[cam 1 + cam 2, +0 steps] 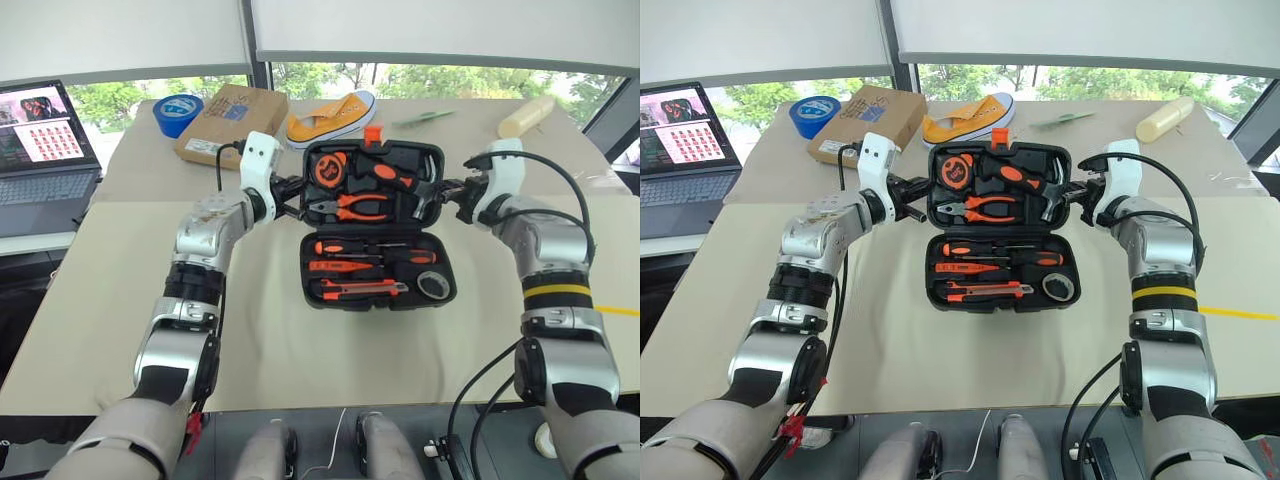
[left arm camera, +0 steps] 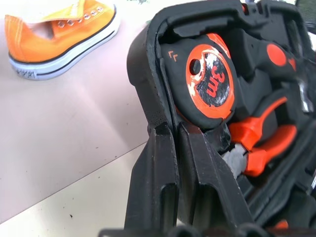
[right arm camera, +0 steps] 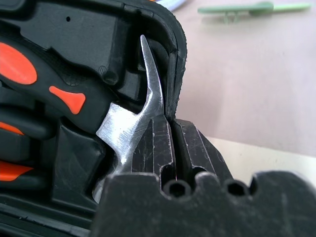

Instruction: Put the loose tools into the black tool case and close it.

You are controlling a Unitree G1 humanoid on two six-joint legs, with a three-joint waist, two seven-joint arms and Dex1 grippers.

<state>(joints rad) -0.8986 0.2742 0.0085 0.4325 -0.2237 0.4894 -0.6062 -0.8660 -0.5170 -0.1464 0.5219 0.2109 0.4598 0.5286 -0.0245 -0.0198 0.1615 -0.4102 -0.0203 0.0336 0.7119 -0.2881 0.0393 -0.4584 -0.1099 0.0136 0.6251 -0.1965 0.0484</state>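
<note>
Gripping the black moulded plastic tool case (image 1: pixel 372 225) lid, the left hand (image 1: pixel 292 198) and right hand (image 1: pixel 452 196) pinch opposite edges. Uneven folding could twist the hinge. A proud hammer (image 3: pixel 133 118) might block the latch.

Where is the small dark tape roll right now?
In the head views, the small dark tape roll sits inside the black tool case, at the right end of its near half, beside the tip of the folding utility knife.

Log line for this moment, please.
stage: closing case | left gripper: shut on lid left edge | right gripper: shut on lid right edge | tools: in case | lid: partly raised
</note>
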